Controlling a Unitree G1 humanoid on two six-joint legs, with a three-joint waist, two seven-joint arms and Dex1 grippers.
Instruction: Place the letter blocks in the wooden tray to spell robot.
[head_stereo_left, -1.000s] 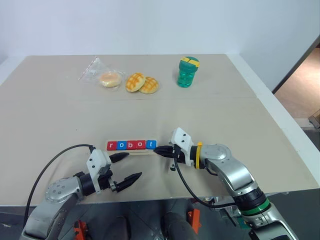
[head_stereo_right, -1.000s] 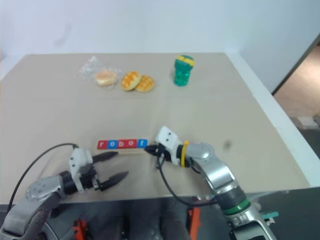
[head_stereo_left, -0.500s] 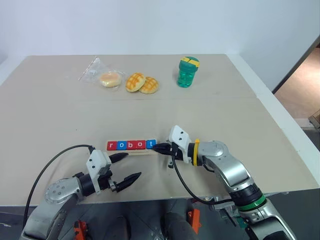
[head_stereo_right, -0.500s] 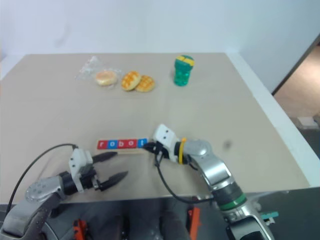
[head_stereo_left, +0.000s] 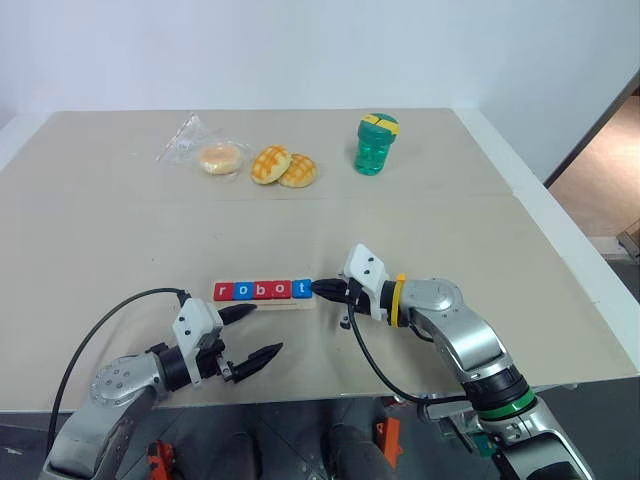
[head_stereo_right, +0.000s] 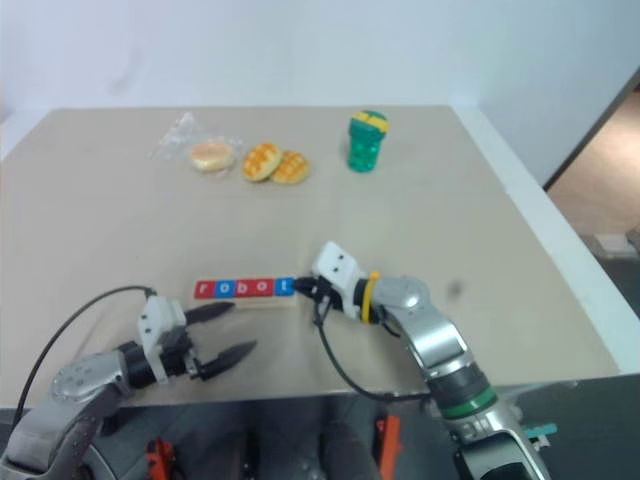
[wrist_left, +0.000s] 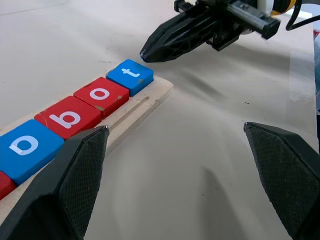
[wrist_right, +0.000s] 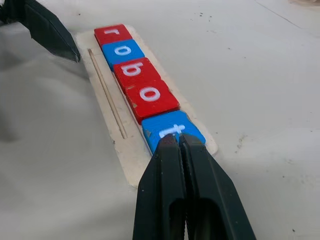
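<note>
My closed right pincer (wrist_right: 176, 142) nudges the blue t block (wrist_right: 167, 129) at the tray (wrist_right: 127, 160) end near the worktop's (head_stereo_left: 450, 230) front edge; I should push gently along the row.

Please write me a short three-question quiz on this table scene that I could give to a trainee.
1. True or false: the right gripper is open wide above the wooden tray.
2. Which colour is the t block? A red, B blue, C green.
3. Fill in: read along the tray, the letter blocks spell the word ____.

Key
1. False: its fingers are shut, with the tips at the edge of the t block at the tray's end.
2. B, blue; it sits at the end of the row next to the right gripper.
3. robot. The left gripper is open and holds nothing, near the r end of the tray.
</note>
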